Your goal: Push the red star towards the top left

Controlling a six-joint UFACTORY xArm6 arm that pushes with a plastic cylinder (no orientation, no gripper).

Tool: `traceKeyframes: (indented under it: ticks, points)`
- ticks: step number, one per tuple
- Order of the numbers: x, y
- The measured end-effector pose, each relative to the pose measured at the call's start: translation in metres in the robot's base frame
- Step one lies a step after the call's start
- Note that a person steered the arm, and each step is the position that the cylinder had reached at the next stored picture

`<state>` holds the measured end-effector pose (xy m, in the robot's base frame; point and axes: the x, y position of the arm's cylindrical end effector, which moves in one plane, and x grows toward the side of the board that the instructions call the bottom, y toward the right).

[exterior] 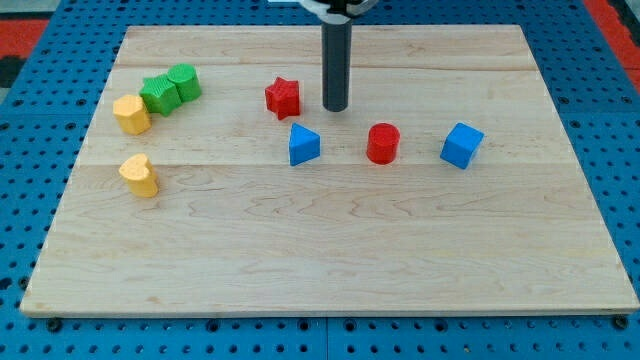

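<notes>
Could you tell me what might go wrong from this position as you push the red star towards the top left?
1. My tip sits to the view's right of the red star, roughly level with it, so a straight push would likely send it left rather than up-left.
2. A leftward slide could run the star into the green blocks and the yellow block.
3. An off-centre contact on the star's points could spin it aside.

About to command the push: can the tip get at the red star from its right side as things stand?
Probably yes: my tip stands just right of the red star, nothing between them; the blue triangular block sits below that path.
</notes>
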<state>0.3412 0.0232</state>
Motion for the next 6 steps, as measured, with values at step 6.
traceKeyframes:
  ticks: [6]
  points:
    - [-0.076, -0.102]
